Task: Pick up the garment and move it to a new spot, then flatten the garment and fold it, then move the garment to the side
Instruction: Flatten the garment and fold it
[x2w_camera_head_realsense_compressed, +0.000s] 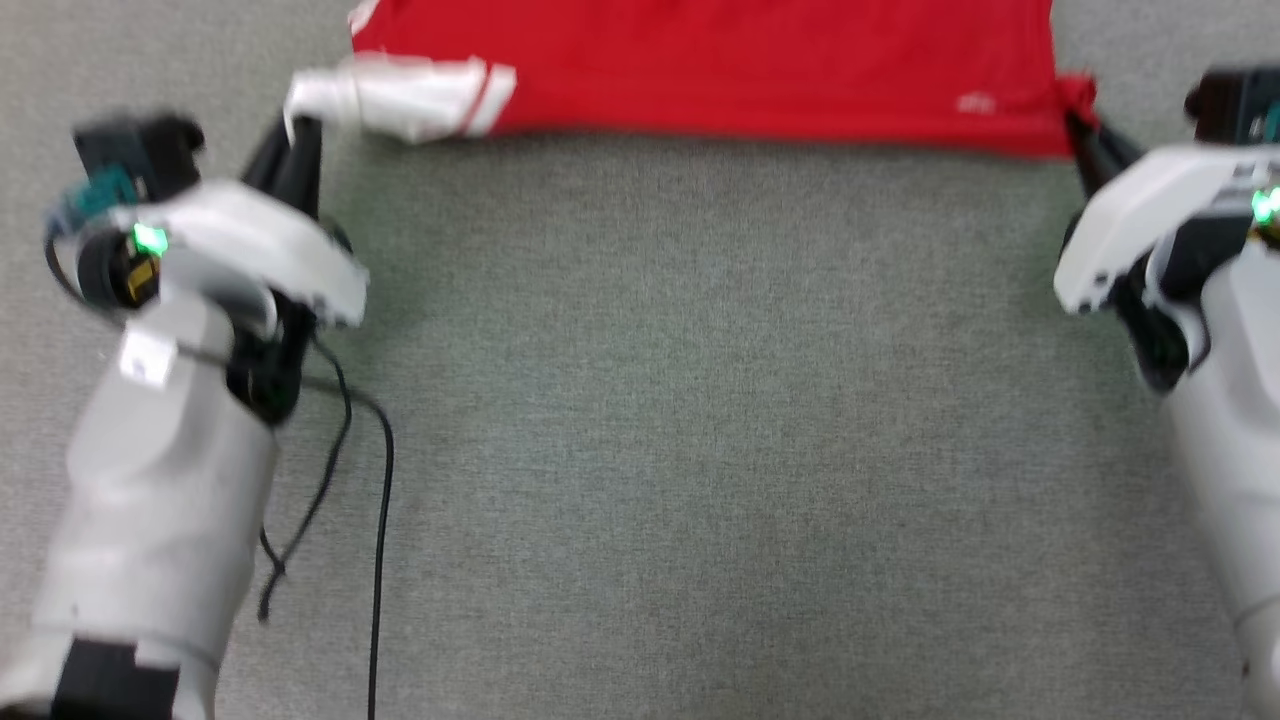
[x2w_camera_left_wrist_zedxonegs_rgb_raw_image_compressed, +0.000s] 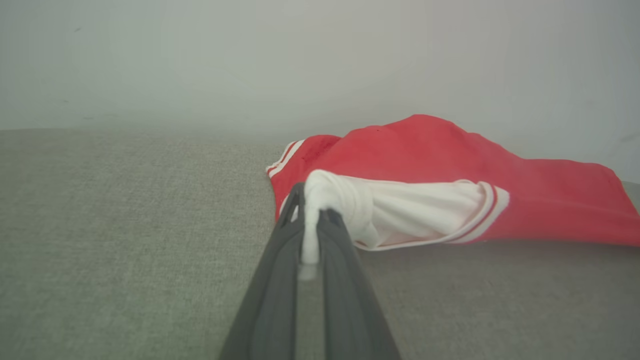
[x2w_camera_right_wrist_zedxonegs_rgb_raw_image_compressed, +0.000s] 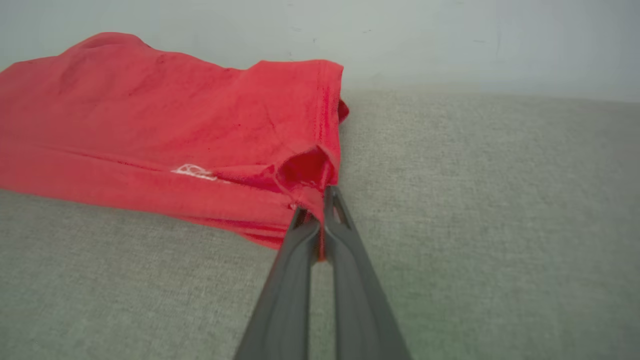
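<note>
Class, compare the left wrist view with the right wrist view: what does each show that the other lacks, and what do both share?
Left wrist view adds: the left gripper shut on the white sleeve of the garment, with its striped trim. Right wrist view adds: the right gripper shut on a red corner, beside a small white logo. Both: the red garment on the grey surface, a pale wall behind.

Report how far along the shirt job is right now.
Looks done: the shirt lies spread in a long band on the grey surface, layers doubled, so one fold seems made. In hand: the left gripper is shut on the white sleeve, the right gripper on a red corner. Left: any further folding and the move to the side.
</note>
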